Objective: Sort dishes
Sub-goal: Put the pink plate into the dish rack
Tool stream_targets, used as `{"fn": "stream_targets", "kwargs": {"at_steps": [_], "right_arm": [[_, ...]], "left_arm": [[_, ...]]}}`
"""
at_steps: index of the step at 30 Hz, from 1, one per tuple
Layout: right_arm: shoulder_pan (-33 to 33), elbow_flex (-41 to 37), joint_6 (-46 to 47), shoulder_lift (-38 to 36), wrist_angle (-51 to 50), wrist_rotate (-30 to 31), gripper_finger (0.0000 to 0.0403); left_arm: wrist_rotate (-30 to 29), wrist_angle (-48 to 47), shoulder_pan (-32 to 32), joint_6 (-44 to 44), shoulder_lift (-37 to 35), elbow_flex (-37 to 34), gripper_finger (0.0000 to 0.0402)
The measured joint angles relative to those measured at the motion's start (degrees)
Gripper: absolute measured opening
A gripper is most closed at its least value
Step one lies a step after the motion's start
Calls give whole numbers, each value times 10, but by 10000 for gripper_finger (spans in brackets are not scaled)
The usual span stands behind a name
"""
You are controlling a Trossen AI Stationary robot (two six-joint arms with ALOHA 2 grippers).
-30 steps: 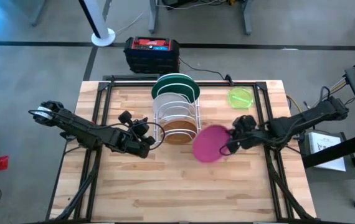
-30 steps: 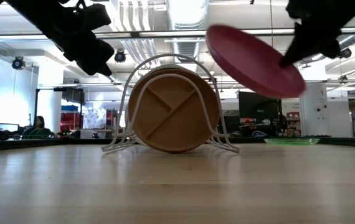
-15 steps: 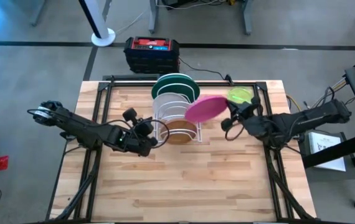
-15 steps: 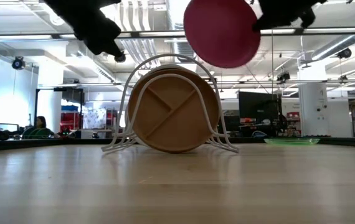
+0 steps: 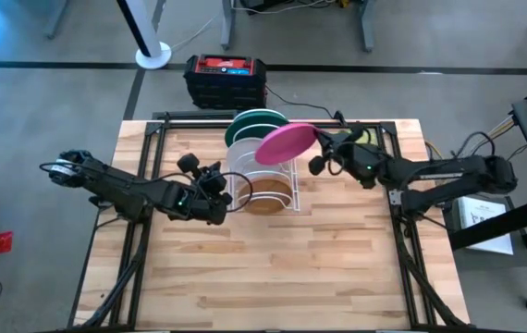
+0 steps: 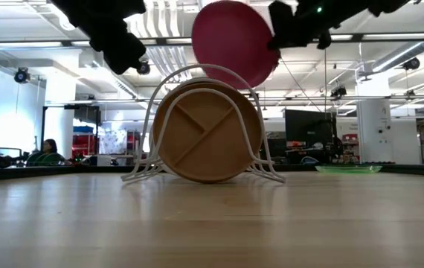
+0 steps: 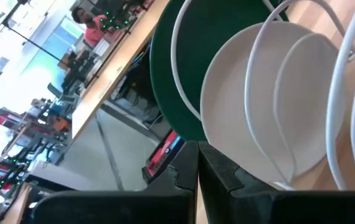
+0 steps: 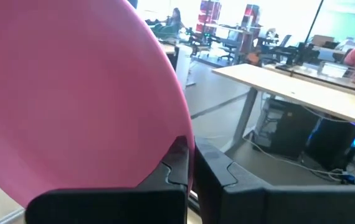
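Note:
My right gripper (image 5: 322,150) is shut on the magenta pink plate (image 5: 287,141), which hangs in the air over the white wire rack (image 5: 262,172). In the rack stand the dark green plate (image 5: 256,119) at the far end, the white plate (image 7: 258,106) in front of it, and the brown divided plate (image 6: 206,130) at the near end, each on edge between the wires. The lime-green plate (image 6: 348,169) lies flat on the table at the far right, partly under my right arm. My left gripper (image 5: 219,200) hovers shut beside the rack's left side, holding nothing. My right gripper pinches the pink plate's rim (image 8: 177,138) between its two fingers. The fingers come in about level from the table's right side. The plate is lifted clear, tilted, above the rack's top wires (image 6: 204,68).
A red and black box (image 5: 226,79) sits on the floor past the table's far edge. The near half of the wooden table (image 5: 263,277) is bare wood. Black frame rails (image 5: 139,231) run along the table's left and right sides.
My right gripper has carried the pink plate up and toward the table's far left, from beside the rack's near right corner to above the rack. The wrist has turned level and the plate has tipped with it. My left gripper has risen a little beside the rack.

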Motion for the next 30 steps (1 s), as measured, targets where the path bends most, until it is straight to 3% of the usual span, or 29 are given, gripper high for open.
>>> {"fn": "stream_targets", "kwargs": {"at_steps": [19, 30], "right_arm": [[-3, 28, 85, 183, 36, 0, 0], [-1, 38, 113, 248, 36, 3, 0]], "left_arm": [[0, -4, 3, 0, 0, 0, 0], [0, -4, 4, 0, 0, 0, 0]]}}
